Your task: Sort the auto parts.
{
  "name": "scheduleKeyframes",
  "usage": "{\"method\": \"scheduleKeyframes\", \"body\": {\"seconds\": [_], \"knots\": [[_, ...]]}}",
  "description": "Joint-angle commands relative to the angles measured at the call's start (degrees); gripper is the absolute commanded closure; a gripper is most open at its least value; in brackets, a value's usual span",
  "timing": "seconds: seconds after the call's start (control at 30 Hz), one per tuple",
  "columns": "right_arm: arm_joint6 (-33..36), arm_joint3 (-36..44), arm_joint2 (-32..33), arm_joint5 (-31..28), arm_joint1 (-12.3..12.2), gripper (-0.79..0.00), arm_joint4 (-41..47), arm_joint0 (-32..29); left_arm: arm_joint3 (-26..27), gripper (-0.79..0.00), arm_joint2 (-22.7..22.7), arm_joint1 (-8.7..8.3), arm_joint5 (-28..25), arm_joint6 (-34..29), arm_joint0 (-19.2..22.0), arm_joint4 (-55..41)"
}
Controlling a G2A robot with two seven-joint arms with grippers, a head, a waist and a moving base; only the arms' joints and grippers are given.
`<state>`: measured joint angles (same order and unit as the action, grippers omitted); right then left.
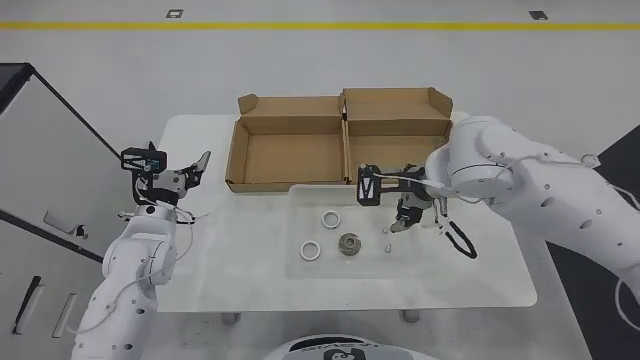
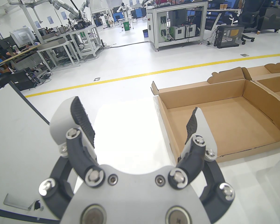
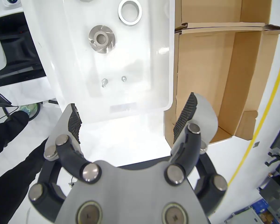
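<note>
Auto parts (image 1: 349,244) lie in a shallow white tray (image 3: 170,47): two metal rings (image 3: 130,11), a flanged hub (image 3: 102,39) and two small fasteners (image 3: 104,82) too tiny to identify. The right gripper (image 3: 132,99) hangs over the tray's end, fingers spread, holding nothing. Two open cardboard boxes (image 1: 285,155) sit just beside the tray; the right arm hides one corner. The left gripper (image 2: 135,103), likewise spread and holding nothing, hangs over the table (image 1: 250,260) near its left edge.

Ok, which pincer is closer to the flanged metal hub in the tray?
Right. The right pincer hangs over the white tray near the flanged hub; the left pincer sits at the table's left side, outside the tray.
</note>
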<state>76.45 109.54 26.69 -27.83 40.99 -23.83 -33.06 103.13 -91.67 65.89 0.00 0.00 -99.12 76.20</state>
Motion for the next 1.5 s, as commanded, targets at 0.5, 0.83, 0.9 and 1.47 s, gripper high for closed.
{"method": "scheduleKeyframes", "body": {"seconds": [0.5, 0.83, 0.9, 1.47], "knots": [[0.34, -0.81, -3.85, 0.35, 1.09, -0.785, 0.28, -1.92, 0.00, -0.785, 0.00, 0.00, 0.00, 0.00, 0.00, 0.00], [0.26, -1.81, -5.23, 0.74, 2.60, -0.449, -0.34, -2.40, 0.00, -0.785, 0.00, 0.00, 0.00, 0.00, 0.00, 0.00], [0.31, -2.03, -5.45, 0.94, 2.88, -0.443, -0.73, -2.56, 0.00, -0.785, 0.00, 0.00, 0.00, 0.00, 0.00, 0.00], [-1.59, -4.86, -6.48, 1.86, 3.88, -0.379, -5.26, -6.16, 0.00, -0.785, 0.00, 0.00, 0.00, 0.00, 0.00, 0.00]]}}
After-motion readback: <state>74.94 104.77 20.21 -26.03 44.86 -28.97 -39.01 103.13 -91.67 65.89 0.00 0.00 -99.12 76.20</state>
